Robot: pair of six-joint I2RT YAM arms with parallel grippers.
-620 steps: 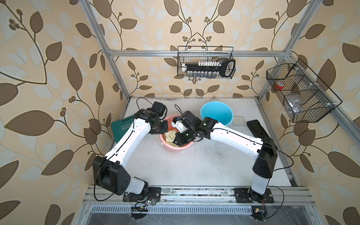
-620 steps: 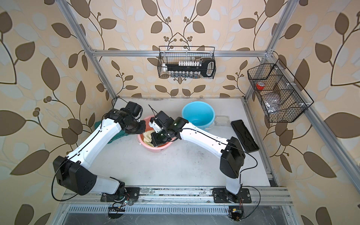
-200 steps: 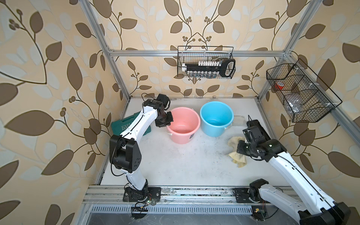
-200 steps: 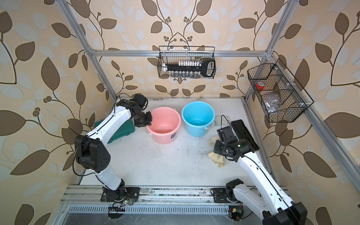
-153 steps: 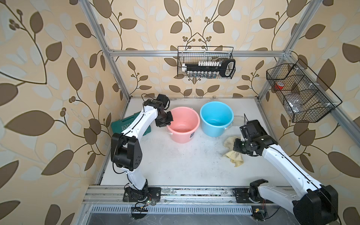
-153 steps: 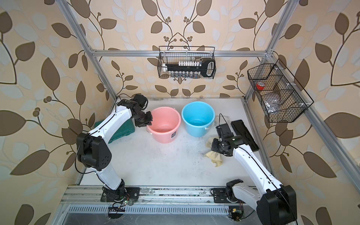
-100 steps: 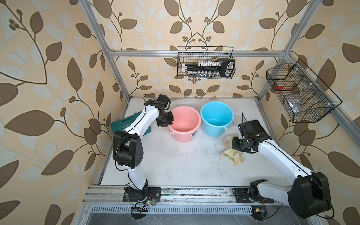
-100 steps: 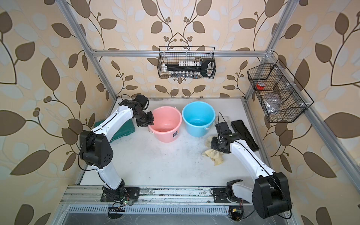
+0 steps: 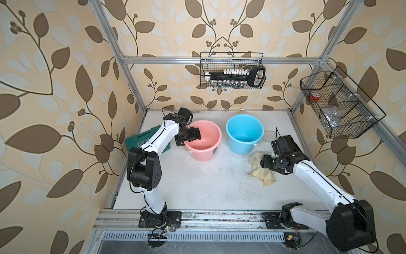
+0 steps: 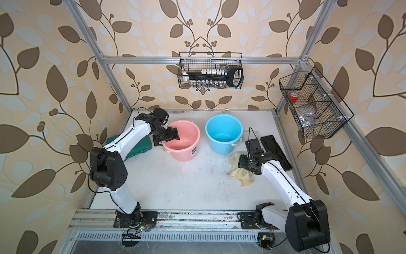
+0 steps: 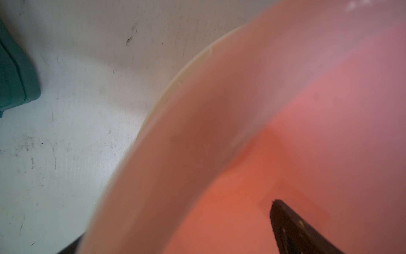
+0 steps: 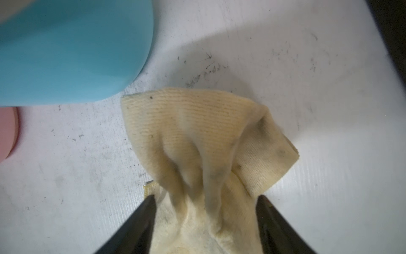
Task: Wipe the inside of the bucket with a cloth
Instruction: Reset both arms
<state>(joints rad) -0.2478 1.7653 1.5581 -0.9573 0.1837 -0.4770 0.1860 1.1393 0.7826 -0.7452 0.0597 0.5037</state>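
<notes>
The pink bucket (image 9: 204, 154) (image 10: 185, 154) stands upright at the back left of the table, with nothing inside. My left gripper (image 9: 188, 139) (image 10: 165, 138) (image 11: 175, 220) is open astride its near-left rim: one finger is inside and the other outside, both apart from the wall (image 11: 219, 110). The pale yellow cloth (image 9: 261, 174) (image 10: 240, 174) (image 12: 197, 132) lies crumpled on the table in front of the blue bucket. My right gripper (image 9: 265, 164) (image 10: 243, 164) (image 12: 206, 196) is low over it and open. A pinched-up ridge of cloth stands between its spread fingers.
A blue bucket (image 9: 244, 147) (image 10: 224, 147) (image 12: 66, 50) stands right of the pink one. A green case (image 9: 140, 140) (image 11: 15, 72) lies at the left wall under my left arm. A black flat object (image 10: 274, 151) lies by the right edge. Wire baskets (image 9: 231, 72) (image 9: 338, 105) hang on the walls.
Both grippers have gone from shut to open. The left let go of the pink bucket's rim. The right carried the cloth toward the blue bucket and released it on the table.
</notes>
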